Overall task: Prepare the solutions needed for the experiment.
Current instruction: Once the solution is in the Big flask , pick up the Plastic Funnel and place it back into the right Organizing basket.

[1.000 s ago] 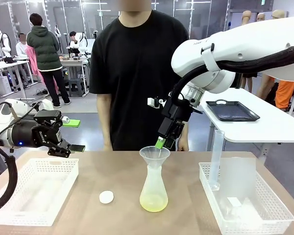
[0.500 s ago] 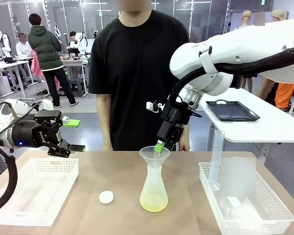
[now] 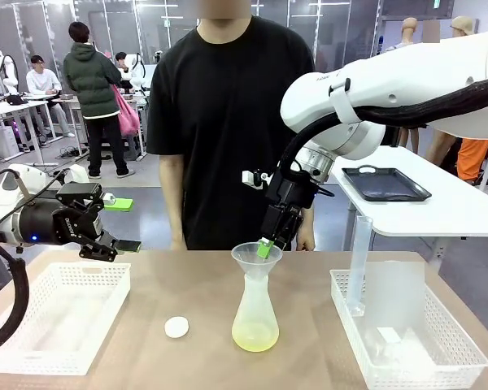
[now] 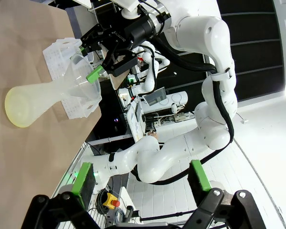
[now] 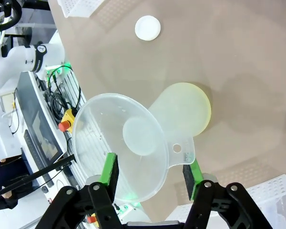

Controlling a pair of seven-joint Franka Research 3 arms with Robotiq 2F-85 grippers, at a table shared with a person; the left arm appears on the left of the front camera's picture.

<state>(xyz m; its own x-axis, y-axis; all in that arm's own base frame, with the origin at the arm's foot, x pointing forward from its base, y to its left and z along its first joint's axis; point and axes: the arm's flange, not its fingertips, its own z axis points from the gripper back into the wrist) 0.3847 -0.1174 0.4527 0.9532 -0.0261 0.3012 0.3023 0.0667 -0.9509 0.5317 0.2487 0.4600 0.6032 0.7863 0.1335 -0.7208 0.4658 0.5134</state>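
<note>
Pale yellow-green solution [image 3: 254,335], clear and watery, pools in a shallow layer at the bottom of a translucent plastic conical flask [image 3: 254,305]. The flask stands at the middle of the tan table [image 3: 187,276], across from a person in a black T-shirt [image 3: 228,122]. A translucent funnel [image 3: 256,253] sits in the flask's neck, and we see the right gripper [image 3: 266,246] poised at its far rim with its jaws half open and closing. From the wrist camera, the green pads [image 5: 108,168] stand either side of the rim section that carries the funnel's small holed tab, clamped on nothing. We judge it is lined up there to take the funnel by its rim, the one part that can be pinched without disturbing the flask. Whether a pad already touches the plastic we cannot tell.

The left gripper [image 3: 122,225], spread and empty, hovers above the white mesh basket [image 3: 65,266] at the robot's left, well apart from the flask. We read that as keeping clear of the other arm's work. A small white round cap [image 3: 176,327] lies on the table near the flask, probably there to close it. A tall graduated cylinder [image 3: 359,260] stands in the right-hand basket [image 3: 346,317]. The liquid fills only the flask's wide base, its surface level, tinting the plastic faintly.
</note>
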